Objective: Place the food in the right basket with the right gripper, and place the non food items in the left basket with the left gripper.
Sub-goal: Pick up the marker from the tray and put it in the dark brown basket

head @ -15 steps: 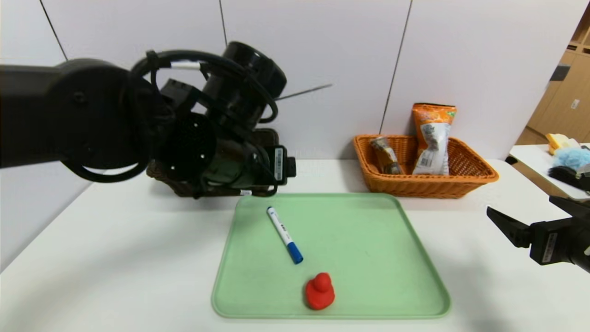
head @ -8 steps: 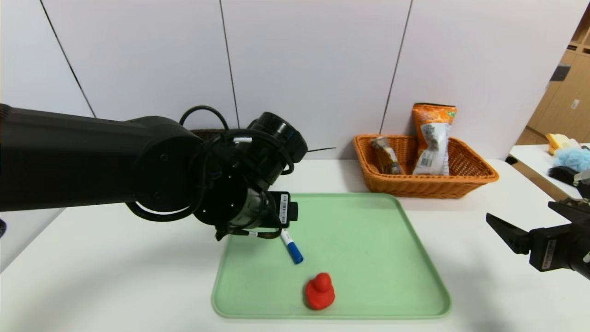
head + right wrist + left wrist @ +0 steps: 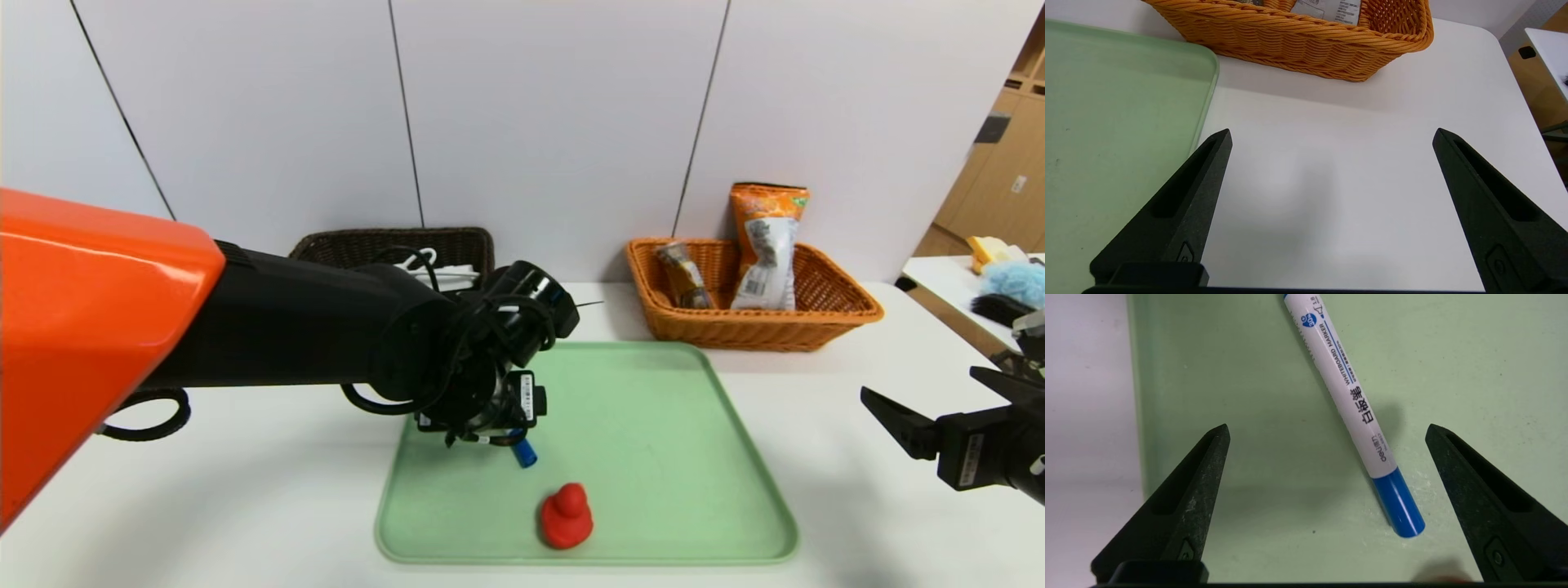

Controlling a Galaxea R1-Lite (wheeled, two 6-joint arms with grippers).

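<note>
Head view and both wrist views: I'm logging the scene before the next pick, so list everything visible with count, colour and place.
table: 1, white, under everything
tray: 1, green, table centre
marker: 1, white with blue cap, lying on the tray between the left gripper's open fingers
toy duck: 1, red, near edge of tray
left basket: 1, dark brown, back left, something white inside
right basket: 1, orange, back right
snack packets: 2, orange and grey, in the right basket
side table: 1, white, far right, with clutter
left gripper: 1, black, open, over the marker
right gripper: 1, black, open, above bare table right of the tray
</note>
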